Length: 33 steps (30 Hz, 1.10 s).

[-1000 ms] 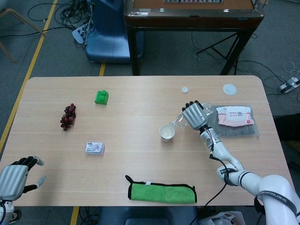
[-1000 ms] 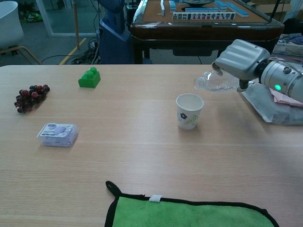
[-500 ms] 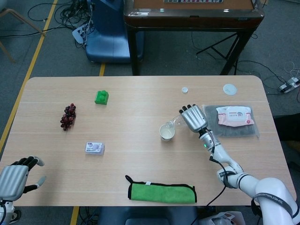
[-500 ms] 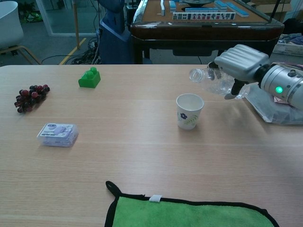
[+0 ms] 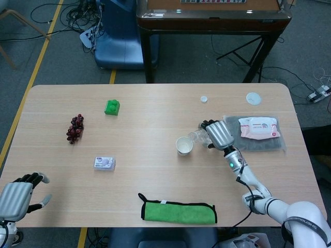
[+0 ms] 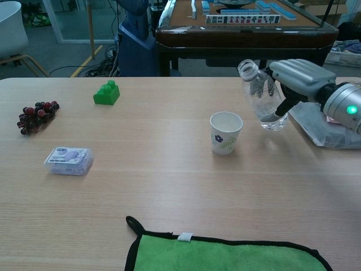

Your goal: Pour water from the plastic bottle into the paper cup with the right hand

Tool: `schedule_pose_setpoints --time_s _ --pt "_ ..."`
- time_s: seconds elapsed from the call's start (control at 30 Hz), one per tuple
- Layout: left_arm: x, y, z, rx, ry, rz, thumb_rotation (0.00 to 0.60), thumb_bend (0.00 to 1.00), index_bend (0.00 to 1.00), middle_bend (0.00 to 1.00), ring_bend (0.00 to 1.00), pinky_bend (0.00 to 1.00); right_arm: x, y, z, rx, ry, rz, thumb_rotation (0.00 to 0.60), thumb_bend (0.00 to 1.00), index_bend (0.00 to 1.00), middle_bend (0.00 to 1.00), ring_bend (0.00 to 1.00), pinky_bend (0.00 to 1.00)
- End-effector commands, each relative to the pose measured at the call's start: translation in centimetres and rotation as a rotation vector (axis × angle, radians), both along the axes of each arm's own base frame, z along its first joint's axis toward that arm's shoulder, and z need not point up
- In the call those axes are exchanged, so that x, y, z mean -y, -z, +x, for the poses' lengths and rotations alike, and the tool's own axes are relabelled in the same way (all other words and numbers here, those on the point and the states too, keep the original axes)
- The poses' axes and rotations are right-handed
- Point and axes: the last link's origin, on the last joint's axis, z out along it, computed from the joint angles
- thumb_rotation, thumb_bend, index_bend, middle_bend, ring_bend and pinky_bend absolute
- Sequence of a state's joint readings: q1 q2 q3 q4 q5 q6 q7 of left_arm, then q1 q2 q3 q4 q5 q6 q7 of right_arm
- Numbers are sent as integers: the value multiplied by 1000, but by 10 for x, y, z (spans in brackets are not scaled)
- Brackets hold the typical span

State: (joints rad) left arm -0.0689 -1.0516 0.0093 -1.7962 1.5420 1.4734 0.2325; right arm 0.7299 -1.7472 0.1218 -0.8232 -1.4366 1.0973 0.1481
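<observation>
A clear, uncapped plastic bottle (image 6: pixel 260 97) stands nearly upright, leaning slightly left, its base low over the table just right of the paper cup (image 6: pixel 225 132). My right hand (image 6: pixel 300 79) grips the bottle from the right; in the head view this hand (image 5: pixel 219 134) covers most of the bottle (image 5: pixel 197 136). The white cup (image 5: pixel 184 145) with a leaf print stands upright and open-topped. My left hand (image 5: pixel 15 198) hangs over the near left table corner, fingers apart and holding nothing.
A wipes pack (image 5: pixel 259 128) on a grey bag lies right of my right hand. A bottle cap (image 5: pixel 204 98) and a round lid (image 5: pixel 253 97) lie at the back. Grapes (image 5: pixel 75 128), a green brick (image 5: pixel 112 107), a small box (image 5: pixel 104 163) and a green cloth (image 5: pixel 178 211) are spread elsewhere.
The bottle has swung from lying tilted with its mouth over the cup back to nearly upright. My right hand has moved right with it.
</observation>
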Motion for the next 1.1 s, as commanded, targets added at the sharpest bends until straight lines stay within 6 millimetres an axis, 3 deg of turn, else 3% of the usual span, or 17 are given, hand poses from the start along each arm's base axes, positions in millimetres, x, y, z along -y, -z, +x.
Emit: schedule_pose_setpoints --time_s 0.03,0.57,1.1 --pt "0 0 0 0 0 -1 600 207 448 378 386 518 -7 -2 -7 100 35 23 600 158 621 636 553 632" --pt "0 3 -1 -18 0 -1 600 206 448 378 386 518 -36 3 -32 464 164 163 600 159 621 636 553 632" --pt "0 5 -1 -18 -4 -14 600 206 448 378 386 518 -44 10 -55 668 291 262 600 159 621 636 551 632"
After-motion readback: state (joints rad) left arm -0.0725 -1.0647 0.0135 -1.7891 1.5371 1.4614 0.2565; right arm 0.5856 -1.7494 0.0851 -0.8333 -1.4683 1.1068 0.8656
